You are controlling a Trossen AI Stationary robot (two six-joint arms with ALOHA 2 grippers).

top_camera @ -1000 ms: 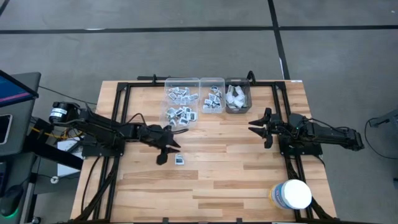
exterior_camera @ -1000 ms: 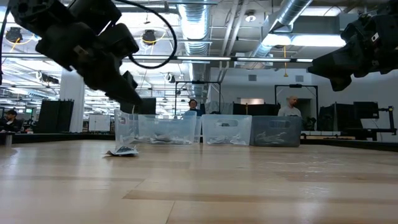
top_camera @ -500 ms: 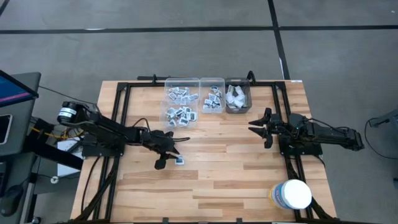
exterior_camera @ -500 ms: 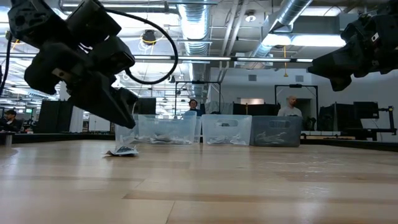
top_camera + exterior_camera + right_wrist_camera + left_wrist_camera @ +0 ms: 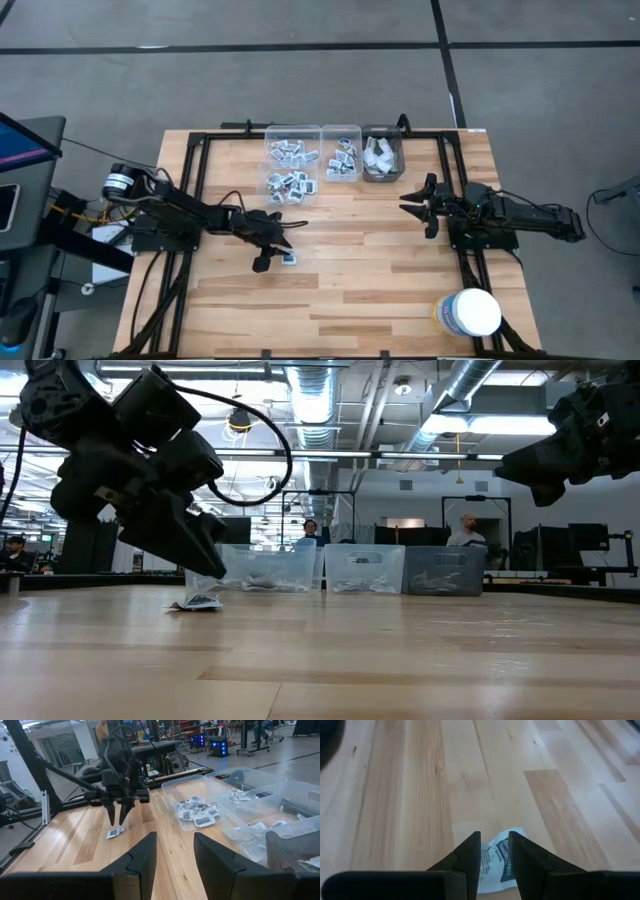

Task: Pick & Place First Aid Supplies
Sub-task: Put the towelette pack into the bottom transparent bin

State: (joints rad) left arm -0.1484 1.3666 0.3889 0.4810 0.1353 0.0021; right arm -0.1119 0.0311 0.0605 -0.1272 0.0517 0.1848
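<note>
One small square packet lies on the wooden table, in front of the three clear bins. The left gripper hangs right over it, fingers a little apart – nothing held. The flat packet could slip away if the fingers close too high. The right gripper waits well apart, open and empty.

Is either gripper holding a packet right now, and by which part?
No. The left gripper hangs open over the loose packet on the table, not gripping it. The right gripper waits open and empty near the bins.
</note>
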